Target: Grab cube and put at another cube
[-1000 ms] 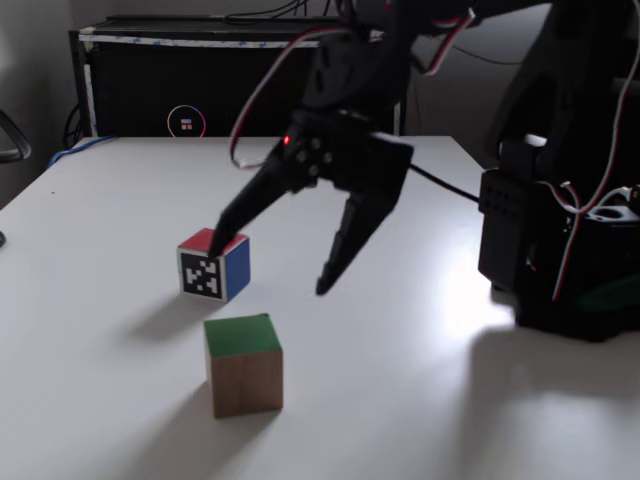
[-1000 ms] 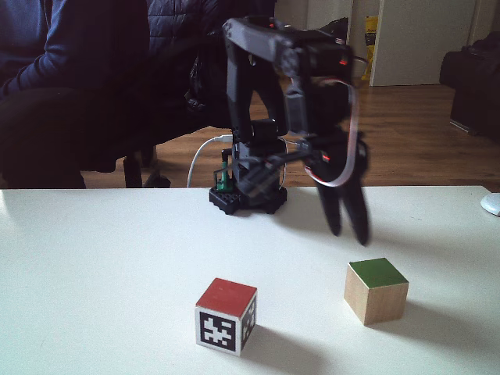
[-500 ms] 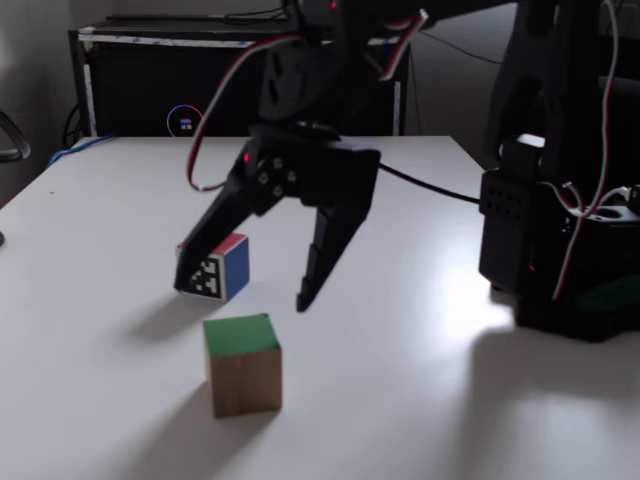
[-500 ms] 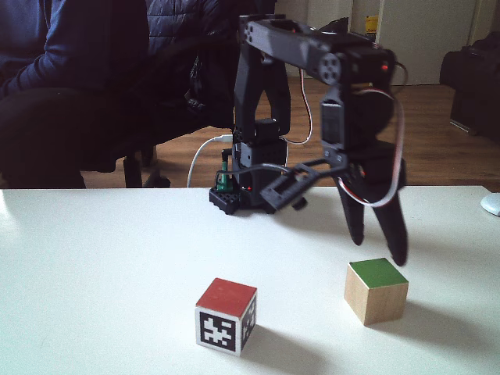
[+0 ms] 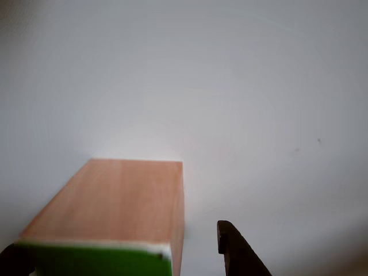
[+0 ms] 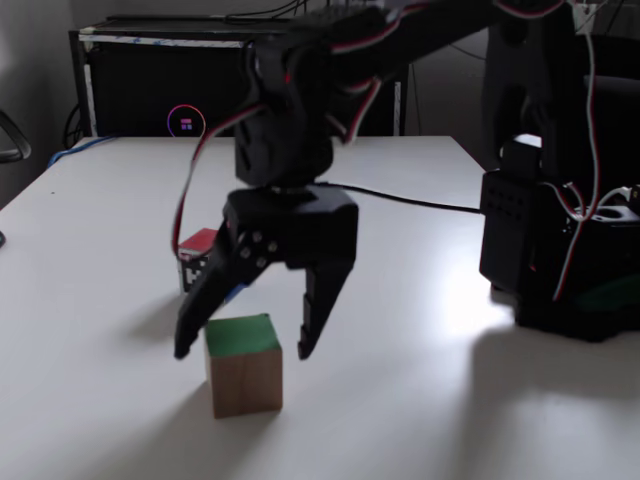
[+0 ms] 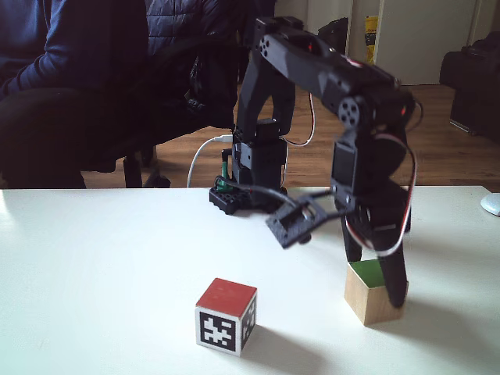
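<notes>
The pincer (image 6: pixel 240 352) hangs open over the table (image 6: pixel 400 400), its two dark fingers spread to either side of the cube (image 6: pixel 243 364) and reaching down past the cube's green top face without visibly pressing on it. In a fixed view the left finger (image 6: pixel 200 318) stands just off the cube's left upper edge and the right finger (image 6: pixel 312 320) just off its right upper edge. In the other view the cube (image 5: pixel 109 213) sits at the lower left, one fingertip (image 5: pixel 233 250) to its right with bare white table between them.

The cube rests flat on the table, green face up, wooden sides upright; being a cube, it shows no long axis. Its corner is turned slightly toward the camera in a fixed view (image 7: pixel 373 295).

Another cube (image 6: pixel 200 255) sits behind and left of the pincer, near but apart from the green one. In a fixed view (image 7: pixel 226 316) it shows its red top and a black-and-white marker face. Open table lies in front of and to the right of the pincer; the arm's base (image 6: pixel 555 250) stands well apart on the right.
</notes>
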